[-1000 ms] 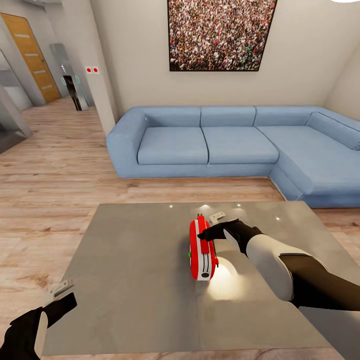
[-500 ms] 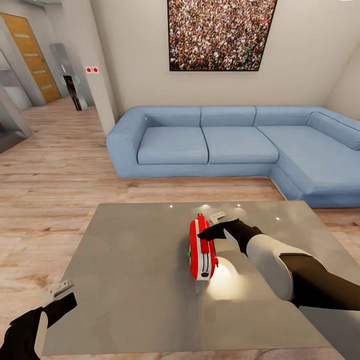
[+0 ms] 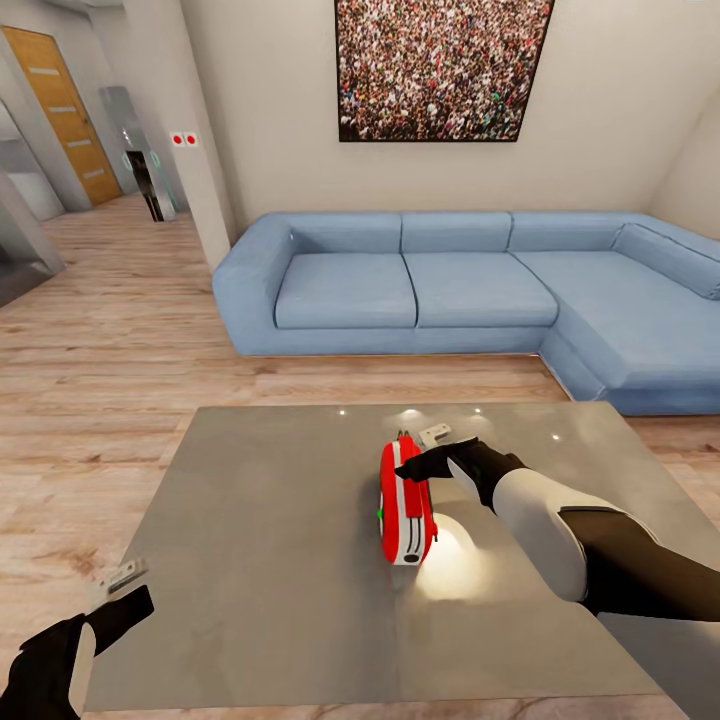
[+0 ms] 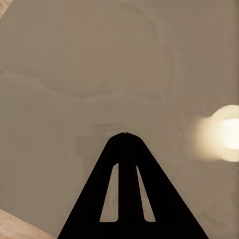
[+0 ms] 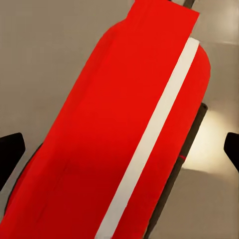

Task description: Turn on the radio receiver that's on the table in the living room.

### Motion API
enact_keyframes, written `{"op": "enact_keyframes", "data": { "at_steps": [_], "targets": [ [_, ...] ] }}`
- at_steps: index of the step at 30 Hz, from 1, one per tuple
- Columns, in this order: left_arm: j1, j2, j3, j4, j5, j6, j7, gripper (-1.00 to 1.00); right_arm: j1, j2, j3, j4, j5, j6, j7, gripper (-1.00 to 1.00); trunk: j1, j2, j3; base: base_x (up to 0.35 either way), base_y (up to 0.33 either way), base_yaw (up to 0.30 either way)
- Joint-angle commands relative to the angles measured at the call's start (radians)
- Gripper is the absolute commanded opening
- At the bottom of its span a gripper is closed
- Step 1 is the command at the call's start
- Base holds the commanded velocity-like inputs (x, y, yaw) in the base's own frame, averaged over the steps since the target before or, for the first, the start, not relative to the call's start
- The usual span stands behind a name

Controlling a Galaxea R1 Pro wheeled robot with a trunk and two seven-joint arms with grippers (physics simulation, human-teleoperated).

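The red radio receiver point(image 3: 406, 505) with white trim stands on its narrow edge near the middle of the grey table point(image 3: 260, 520). My right gripper point(image 3: 418, 452) is at the radio's far upper end, open, its dark fingers on either side, not touching it. In the right wrist view the radio's red side and white stripe point(image 5: 129, 124) lie between the widely spread fingertips point(image 5: 10, 152). The dial faces away from me; only a green speck shows on its left side. My left gripper point(image 3: 130, 590) hovers at the table's near left corner, shut and holding nothing, and its joined tips point(image 4: 124, 135) point at the bare table top point(image 4: 74, 74).
A blue L-shaped sofa point(image 3: 450, 285) runs along the far wall and right side, under a crowd picture point(image 3: 440, 65). Light wood floor point(image 3: 110, 350) surrounds the table. A hallway with a wooden door point(image 3: 65, 110) opens at the far left. A lamp glare point(image 3: 450, 555) lies beside the radio.
The radio has shifted very slightly to the right and toward me under the right gripper. Both arms stay almost where they were.
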Motion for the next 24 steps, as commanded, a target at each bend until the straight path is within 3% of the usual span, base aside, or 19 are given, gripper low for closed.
{"op": "enact_keyframes", "data": {
  "at_steps": [1,8,24],
  "targets": [
    [0.000,0.000,0.000,0.000,0.000,0.000,0.000,-1.00,0.000,0.000,0.000,0.000,0.000,0.000,0.000,1.00,0.000,0.000,0.000,0.000,0.000,0.000],
    [0.000,0.002,0.001,0.000,-0.004,-0.001,0.000,-1.00,0.000,0.000,0.000,0.000,0.000,0.000,0.000,1.00,0.000,0.000,0.000,0.000,0.000,0.000],
    [0.000,0.009,0.000,0.014,-0.009,-0.011,0.000,-1.00,0.000,0.000,0.000,0.000,0.001,-0.002,-0.012,1.00,-0.061,0.112,0.050,0.000,0.000,0.000]
  ]
}}
